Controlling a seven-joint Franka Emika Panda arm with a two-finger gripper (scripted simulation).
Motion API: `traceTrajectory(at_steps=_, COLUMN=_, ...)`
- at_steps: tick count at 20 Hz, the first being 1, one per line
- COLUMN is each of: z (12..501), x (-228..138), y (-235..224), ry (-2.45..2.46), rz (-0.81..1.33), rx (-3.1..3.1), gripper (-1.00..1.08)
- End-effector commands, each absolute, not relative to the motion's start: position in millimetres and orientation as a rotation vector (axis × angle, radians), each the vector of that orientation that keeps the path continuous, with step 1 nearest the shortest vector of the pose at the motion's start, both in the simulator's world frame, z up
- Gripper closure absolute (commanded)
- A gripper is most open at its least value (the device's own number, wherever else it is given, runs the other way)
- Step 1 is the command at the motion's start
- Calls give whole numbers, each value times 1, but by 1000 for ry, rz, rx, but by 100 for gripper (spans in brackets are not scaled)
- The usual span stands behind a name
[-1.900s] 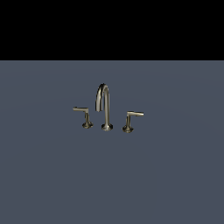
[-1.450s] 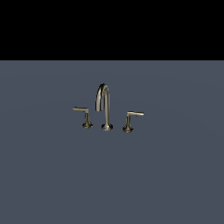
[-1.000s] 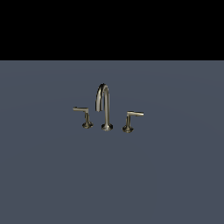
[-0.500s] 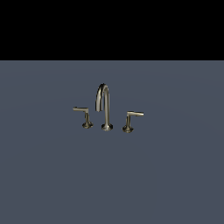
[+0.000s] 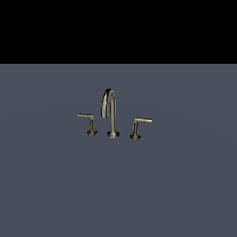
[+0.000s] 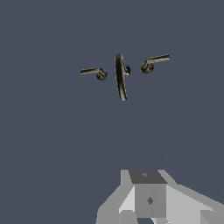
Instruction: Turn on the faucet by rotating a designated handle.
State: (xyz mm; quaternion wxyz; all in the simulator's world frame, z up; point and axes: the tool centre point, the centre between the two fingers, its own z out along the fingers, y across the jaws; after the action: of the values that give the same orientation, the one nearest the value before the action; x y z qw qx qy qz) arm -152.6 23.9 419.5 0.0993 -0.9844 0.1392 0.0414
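The handle (image 5: 140, 126) stands just beside the spout (image 5: 110, 113); a careless approach risks striking the spout or its twin (image 5: 88, 123). The gripper (image 6: 148, 205) hangs well apart; whether its jaws are parted, I cannot tell.

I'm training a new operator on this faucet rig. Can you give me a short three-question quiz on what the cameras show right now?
1. True or false: the gripper is touching the faucet.
2. In the exterior view, the handle whose arm points to that view's right stands on which side of the spout? A) that view's left B) that view's right C) behind it
3. Fill in: the faucet set has ___ lever handles.

Key
1. False. In the wrist view the gripper is well apart from the faucet, and the arm is absent from the exterior view.
2. B. The other handle stands on that view's left.
3. Two.
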Motion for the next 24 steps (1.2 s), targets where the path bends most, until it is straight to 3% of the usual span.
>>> traceTrajectory(at_steps=1, z=405, x=-134, y=22, ry=529, rz=143, rx=-2870, gripper=108)
traceTrajectory(at_steps=24, z=229, x=-1, y=-30, ry=1652, rz=242, rx=-2444, gripper=108)
